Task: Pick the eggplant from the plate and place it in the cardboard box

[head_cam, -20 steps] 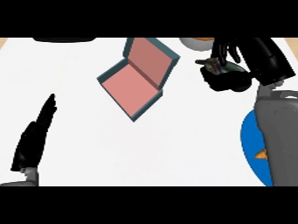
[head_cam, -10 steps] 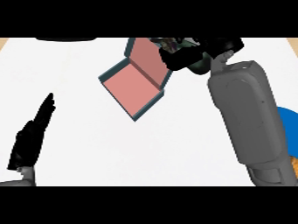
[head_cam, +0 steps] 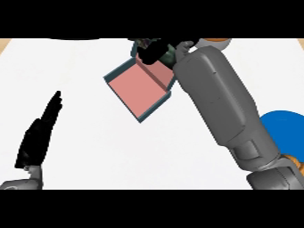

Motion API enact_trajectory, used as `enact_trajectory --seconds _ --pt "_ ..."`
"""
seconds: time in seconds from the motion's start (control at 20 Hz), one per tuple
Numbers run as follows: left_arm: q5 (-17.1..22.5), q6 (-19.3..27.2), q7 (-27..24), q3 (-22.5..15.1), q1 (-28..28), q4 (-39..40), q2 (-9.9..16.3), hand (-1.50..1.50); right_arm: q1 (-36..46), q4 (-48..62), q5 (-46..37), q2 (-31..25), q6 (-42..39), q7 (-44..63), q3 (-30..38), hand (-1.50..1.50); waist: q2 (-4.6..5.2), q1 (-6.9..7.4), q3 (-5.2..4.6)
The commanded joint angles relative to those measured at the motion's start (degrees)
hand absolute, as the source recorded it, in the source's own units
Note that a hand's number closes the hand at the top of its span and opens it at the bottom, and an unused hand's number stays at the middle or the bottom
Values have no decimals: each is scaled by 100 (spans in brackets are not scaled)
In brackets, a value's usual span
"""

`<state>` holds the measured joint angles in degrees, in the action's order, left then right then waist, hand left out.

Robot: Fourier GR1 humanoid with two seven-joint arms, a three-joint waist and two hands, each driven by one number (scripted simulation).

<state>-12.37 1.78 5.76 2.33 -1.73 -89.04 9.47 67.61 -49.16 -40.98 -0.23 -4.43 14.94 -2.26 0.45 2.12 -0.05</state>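
The cardboard box [head_cam: 140,89] lies open at the counter's upper middle, pink inside with teal edges, turned at an angle. My right hand [head_cam: 155,50] hovers over the box's far end, fingers curled round the dark eggplant [head_cam: 170,56], which the hand mostly hides. The right forearm [head_cam: 216,102] crosses the view diagonally from the lower right. The blue plate [head_cam: 293,129] sits at the right edge, partly behind that forearm. My left hand [head_cam: 39,133] rests open at the lower left, fingers straight and pointing up.
An orange object [head_cam: 303,167] peeks out beside the right arm near the plate's lower edge. A round orange and white thing [head_cam: 215,41] sits at the counter's far edge. White counter [head_cam: 82,156] spreads between the left hand and the box.
My right hand has carried the eggplant leftward from beside the plate to above the box's far end. The forearm now covers less of the plate. The left hand has stayed still.
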Motion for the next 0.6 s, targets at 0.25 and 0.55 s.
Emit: enact_trajectory --seconds 0.25,0.55 --pt "-25 -64 -116 -89 -236 238 -80 0 669 2298 555 23 1030 -106 -155 -150 92 232 -3" --pt "-60 -125 -94 -143 -138 142 -63 0 740 2915 1172 23 1589 -683 -385 -150 97 294 0"
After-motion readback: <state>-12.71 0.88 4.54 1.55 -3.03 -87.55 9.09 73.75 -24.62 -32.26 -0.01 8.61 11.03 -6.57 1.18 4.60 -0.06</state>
